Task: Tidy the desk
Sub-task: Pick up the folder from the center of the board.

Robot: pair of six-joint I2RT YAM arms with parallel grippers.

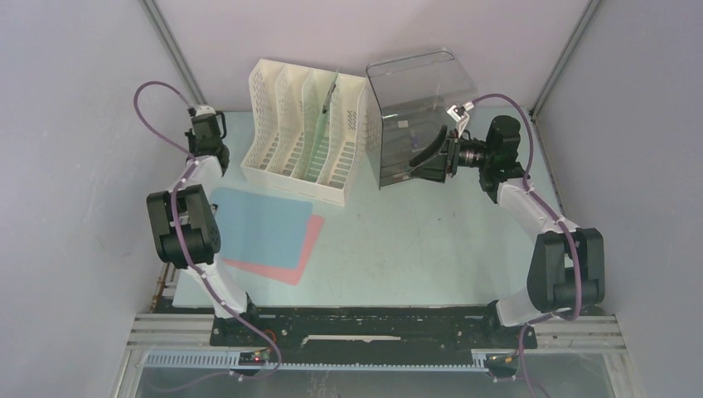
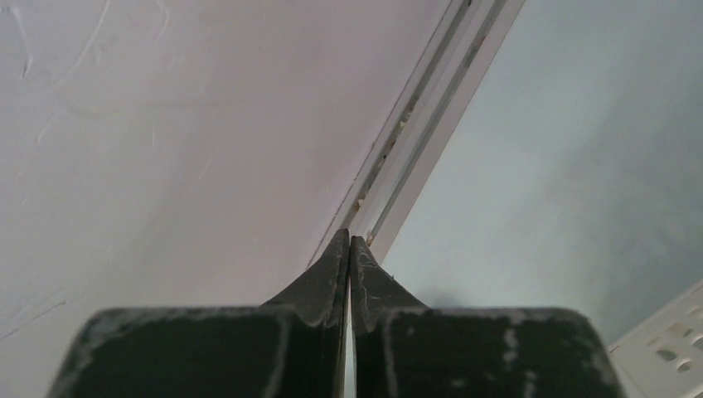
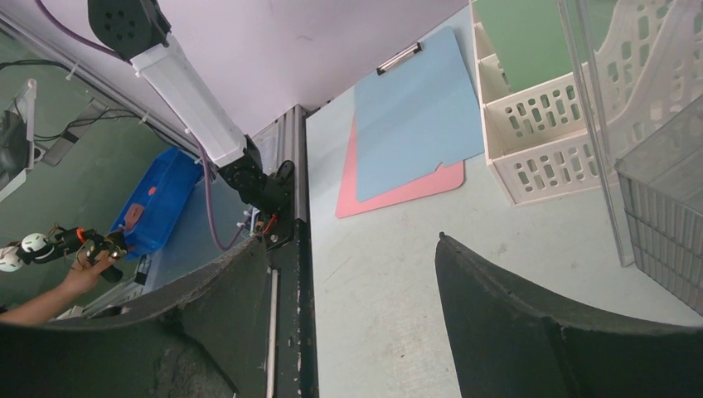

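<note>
Though both empty, left fingers [image 2: 319, 286] tight together, right fingers [image 3: 522, 332] wide apart near smoky bin [image 1: 414, 91].

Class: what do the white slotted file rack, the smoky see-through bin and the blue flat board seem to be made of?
White slotted file rack: probably moulded plastic, matte; thin walls with rows of holes.
Smoky see-through bin: likely tinted plastic, glossy; what lies behind shows through.
Blue flat board: seemingly thin stiff plastic, smooth; metal-looking clip at one edge.
</note>
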